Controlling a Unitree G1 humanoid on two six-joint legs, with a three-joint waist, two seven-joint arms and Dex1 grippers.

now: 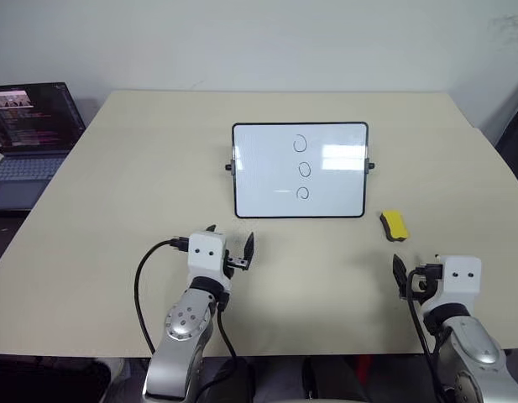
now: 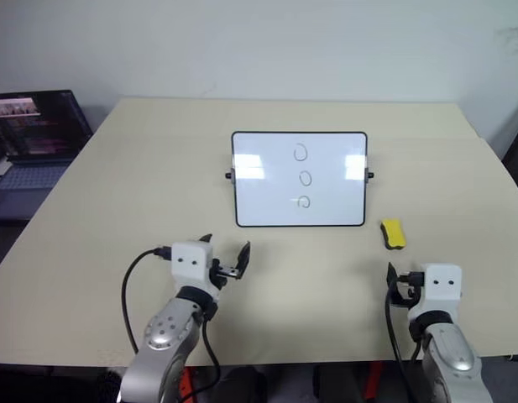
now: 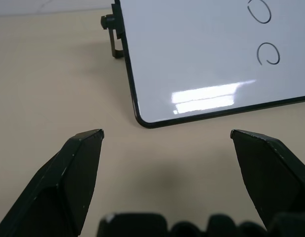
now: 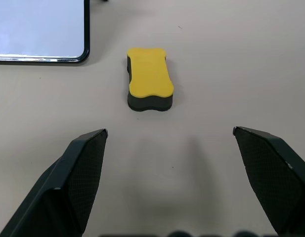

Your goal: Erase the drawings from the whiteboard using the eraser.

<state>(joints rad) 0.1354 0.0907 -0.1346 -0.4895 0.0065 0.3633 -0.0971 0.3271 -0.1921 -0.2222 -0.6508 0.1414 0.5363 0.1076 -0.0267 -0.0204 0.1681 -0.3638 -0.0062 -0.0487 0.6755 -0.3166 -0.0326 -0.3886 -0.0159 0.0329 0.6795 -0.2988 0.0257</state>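
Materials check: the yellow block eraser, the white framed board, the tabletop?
Yellow block eraser: probably foam, matte yellow top over a dark, felt-like base. White framed whiteboard: glossy coated panel, given the glare patches; thin black frame, likely plastic. Beige table: smooth matte surface, perhaps laminate.

Silver arms, blk fingers (image 3: 73, 173), cables

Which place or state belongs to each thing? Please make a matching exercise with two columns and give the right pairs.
Things:
1. small yellow block eraser with dark underside
2. glossy white rectangular whiteboard with thin black frame
3. open dark laptop
4. right gripper

Places or states:
A. at the table's far left edge
B. open, with nothing between its fingers
C. lying flat on the table, right of the board's near corner
D. in the middle of the table, bearing three small black loops

Pairs: 1-C, 2-D, 3-A, 4-B
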